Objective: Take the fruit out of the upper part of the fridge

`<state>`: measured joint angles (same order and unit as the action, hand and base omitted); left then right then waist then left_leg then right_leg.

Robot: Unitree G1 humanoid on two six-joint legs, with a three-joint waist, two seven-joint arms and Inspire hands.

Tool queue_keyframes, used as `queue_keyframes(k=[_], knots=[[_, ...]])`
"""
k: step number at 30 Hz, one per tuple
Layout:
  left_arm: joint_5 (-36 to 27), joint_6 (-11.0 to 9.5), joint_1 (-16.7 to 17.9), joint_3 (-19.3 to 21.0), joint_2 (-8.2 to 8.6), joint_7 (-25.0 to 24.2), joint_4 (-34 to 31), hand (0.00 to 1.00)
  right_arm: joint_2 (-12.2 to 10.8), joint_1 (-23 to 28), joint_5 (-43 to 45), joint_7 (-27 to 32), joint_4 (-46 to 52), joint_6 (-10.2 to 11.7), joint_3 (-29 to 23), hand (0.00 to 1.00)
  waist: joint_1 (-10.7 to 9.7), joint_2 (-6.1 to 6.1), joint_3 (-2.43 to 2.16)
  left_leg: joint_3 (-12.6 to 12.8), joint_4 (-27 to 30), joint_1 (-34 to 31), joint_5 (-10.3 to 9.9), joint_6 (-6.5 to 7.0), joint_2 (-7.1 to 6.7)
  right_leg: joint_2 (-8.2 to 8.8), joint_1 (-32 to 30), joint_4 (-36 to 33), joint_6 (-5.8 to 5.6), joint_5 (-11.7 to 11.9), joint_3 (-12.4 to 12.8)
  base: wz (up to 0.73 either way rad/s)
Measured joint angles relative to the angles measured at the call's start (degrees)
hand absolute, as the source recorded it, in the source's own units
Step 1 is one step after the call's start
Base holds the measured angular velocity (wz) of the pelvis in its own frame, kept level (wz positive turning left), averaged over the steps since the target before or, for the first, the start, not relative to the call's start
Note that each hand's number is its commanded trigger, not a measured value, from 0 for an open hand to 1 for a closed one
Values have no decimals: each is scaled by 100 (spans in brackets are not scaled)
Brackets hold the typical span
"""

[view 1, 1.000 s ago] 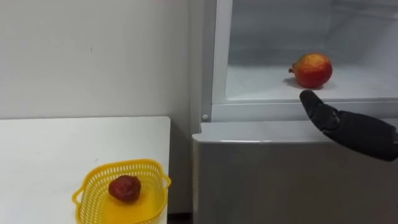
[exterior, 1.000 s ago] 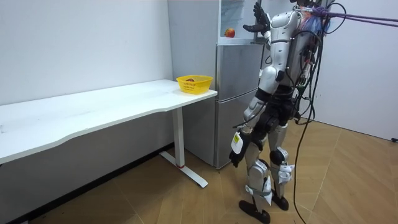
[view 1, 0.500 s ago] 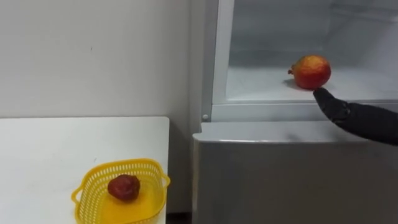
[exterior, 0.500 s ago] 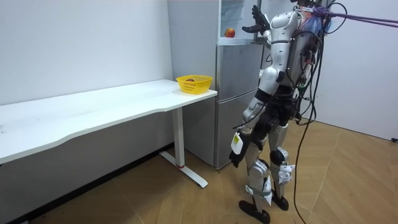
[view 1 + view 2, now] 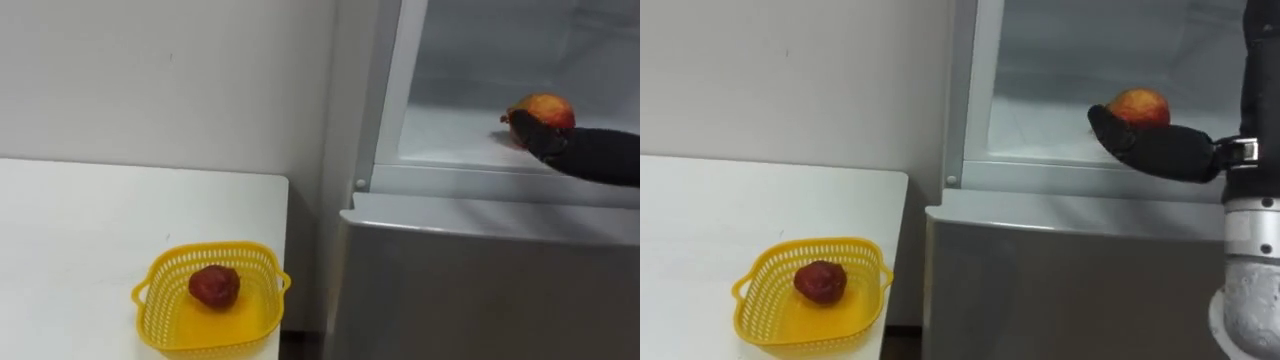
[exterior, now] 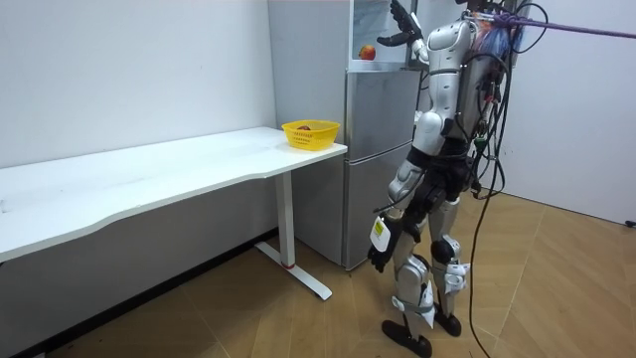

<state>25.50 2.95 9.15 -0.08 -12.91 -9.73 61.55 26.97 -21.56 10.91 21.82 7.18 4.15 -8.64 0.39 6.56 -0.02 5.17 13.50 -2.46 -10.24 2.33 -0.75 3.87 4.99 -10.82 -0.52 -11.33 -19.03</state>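
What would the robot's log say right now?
step: reaching into upper fridge | right hand: open, in front of round fruit | left hand: hanging at side | yellow basket: one dark red fruit

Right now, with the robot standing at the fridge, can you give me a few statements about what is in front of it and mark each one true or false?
1. The upper fridge is open. True.
2. The yellow basket is empty. False: a dark red fruit lies in it.
3. The robot's right hand reaches into the upper fridge, right at a red and yellow fruit. True.
4. The basket stands on the floor. False: it stands on the white table beside the fridge.
5. The red and yellow fruit is already in the basket. False: it is on the fridge shelf.
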Motion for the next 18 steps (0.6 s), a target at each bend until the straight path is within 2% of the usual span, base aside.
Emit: queue_keyframes(k=[6, 11, 18], knots=[[-7, 38, 80, -10, -31, -52, -133, 0, 46, -586, -325, -64, -636, -64, 49, 0, 5, 22, -7, -33, -1, 12, 4, -5, 0, -4, -2, -6, 0, 0, -12, 0], [-9, 76, 71, -15, -41, -44, -132, 0, 197, -943, -388, -148, -1071, -179, 224, 0, 30, 69, 0, -40, 9, 16, 4, -6, -1, -7, 0, -6, 0, 0, -17, 0], [-11, 104, 71, -10, -49, -69, -132, 0, 271, -1043, -487, -431, -1271, -317, 306, 0, 132, 106, 9, -48, 17, -7, 2, -6, -2, -11, -8, -1, 0, 0, -23, 0]])
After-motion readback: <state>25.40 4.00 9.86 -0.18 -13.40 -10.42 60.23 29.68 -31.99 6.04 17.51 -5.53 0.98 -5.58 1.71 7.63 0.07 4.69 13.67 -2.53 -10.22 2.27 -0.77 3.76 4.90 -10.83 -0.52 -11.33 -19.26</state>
